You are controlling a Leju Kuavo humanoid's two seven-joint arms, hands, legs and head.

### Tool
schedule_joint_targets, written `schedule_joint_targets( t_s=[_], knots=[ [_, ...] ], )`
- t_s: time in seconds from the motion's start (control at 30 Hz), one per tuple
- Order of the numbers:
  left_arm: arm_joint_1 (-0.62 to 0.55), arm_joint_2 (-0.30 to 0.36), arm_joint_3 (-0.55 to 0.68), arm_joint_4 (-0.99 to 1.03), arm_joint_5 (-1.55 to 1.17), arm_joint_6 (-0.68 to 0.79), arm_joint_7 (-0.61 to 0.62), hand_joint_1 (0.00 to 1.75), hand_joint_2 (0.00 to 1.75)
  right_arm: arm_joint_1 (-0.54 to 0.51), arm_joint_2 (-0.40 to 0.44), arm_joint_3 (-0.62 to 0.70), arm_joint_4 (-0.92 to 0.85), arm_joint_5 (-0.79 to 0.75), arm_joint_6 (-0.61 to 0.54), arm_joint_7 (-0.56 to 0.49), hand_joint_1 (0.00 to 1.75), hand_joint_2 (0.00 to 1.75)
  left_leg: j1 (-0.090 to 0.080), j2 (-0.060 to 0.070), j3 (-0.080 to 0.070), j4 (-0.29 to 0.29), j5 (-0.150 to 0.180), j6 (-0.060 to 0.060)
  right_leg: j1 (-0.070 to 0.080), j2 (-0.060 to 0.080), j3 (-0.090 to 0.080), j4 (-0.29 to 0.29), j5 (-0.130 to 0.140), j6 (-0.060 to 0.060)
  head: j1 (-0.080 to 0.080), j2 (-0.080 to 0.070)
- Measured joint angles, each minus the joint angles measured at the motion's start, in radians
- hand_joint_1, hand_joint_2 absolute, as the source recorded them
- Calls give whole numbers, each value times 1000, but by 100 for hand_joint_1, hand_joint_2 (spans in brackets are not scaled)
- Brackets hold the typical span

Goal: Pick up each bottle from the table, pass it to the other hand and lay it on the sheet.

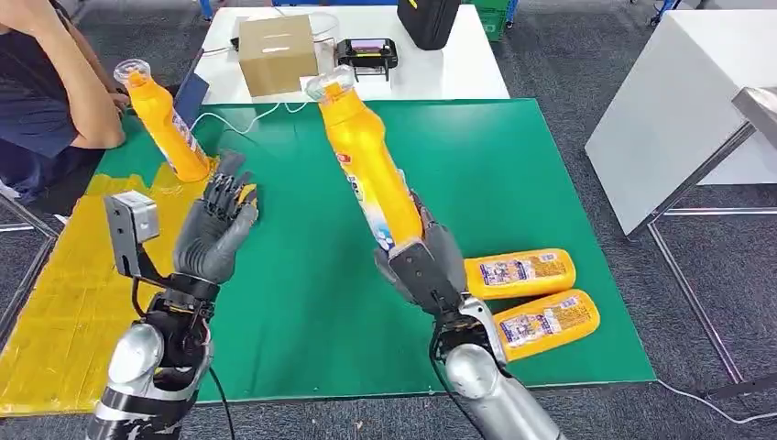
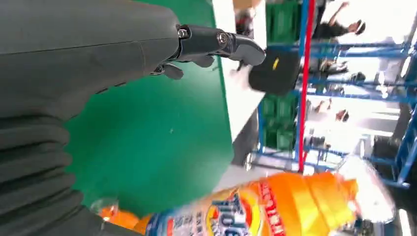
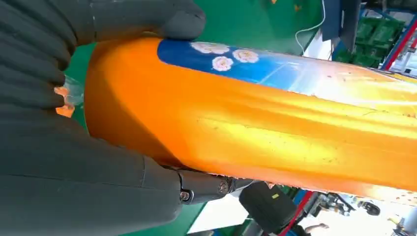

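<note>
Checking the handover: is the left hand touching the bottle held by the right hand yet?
Apart. The head view shows green mat between the left hand and the bottle gripped by the right hand.

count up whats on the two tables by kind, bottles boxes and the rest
Orange bottles: 4 – one in the right hand at, one standing on the yellow sheet at, two lying on the green mat at and
Cardboard boxes: 1
Black bags: 1
Small black devices: 1
Yellow sheets: 1
Total: 8
</note>
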Motion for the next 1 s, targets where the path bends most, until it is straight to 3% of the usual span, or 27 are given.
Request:
schedule_joint_targets(
  t_s=[0.17,0.4,0.73,1.0],
  knots=[
    [40,11,-7,-9,100,-48,-3,0,175,31,-45,30,0,81,-63,-95,175,175,0,0,-1,0,-1,0,0,0,0,0,0,0,0,0],
    [48,20,-57,-10,327,-96,80,0,175,5,-91,158,4,351,-127,-77,175,175,0,0,-1,0,0,0,0,0,-1,0,0,0,0,0],
    [37,32,-98,-10,366,-90,84,0,175,-60,-120,284,37,406,-129,-47,175,175,0,0,-1,0,0,0,0,0,-1,0,0,0,0,0],
    [20,39,-115,-6,394,-72,80,0,175,-133,-122,389,92,350,-112,-9,175,175,0,0,-1,0,0,0,0,0,-1,0,0,0,0,0]
  ],
)
